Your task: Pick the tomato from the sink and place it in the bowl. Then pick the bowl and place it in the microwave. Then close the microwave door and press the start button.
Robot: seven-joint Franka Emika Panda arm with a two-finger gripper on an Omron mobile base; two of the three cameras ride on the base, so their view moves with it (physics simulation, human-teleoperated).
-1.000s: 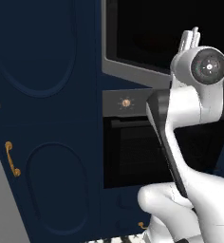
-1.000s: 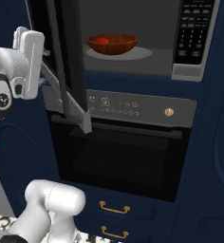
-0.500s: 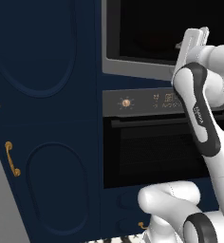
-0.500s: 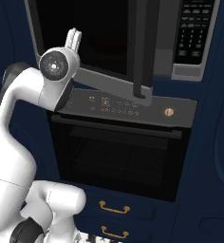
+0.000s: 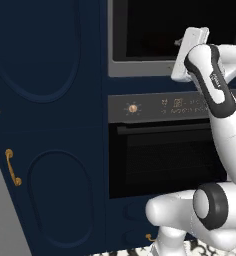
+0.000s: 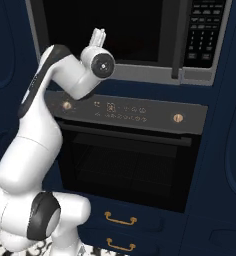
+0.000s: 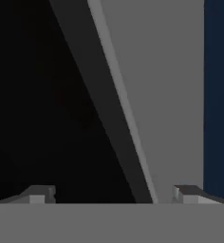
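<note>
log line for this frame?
stage: closing door | gripper: open, empty, at microwave door | door: nearly shut | start button: not pressed

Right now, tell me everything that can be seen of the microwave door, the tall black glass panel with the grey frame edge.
The microwave door, a tall panel of black glass with a grey frame edge, looks closed or nearly closed over the cavity, upright, above the black oven. Its glass is dark; nothing inside can be made out. A dark vertical bar runs down its right side beside the button panel. The grey frame runs beneath it. In the hand view its edge crosses diagonally. The open two-finger gripper is right at its lower part; contact cannot be confirmed.
</note>
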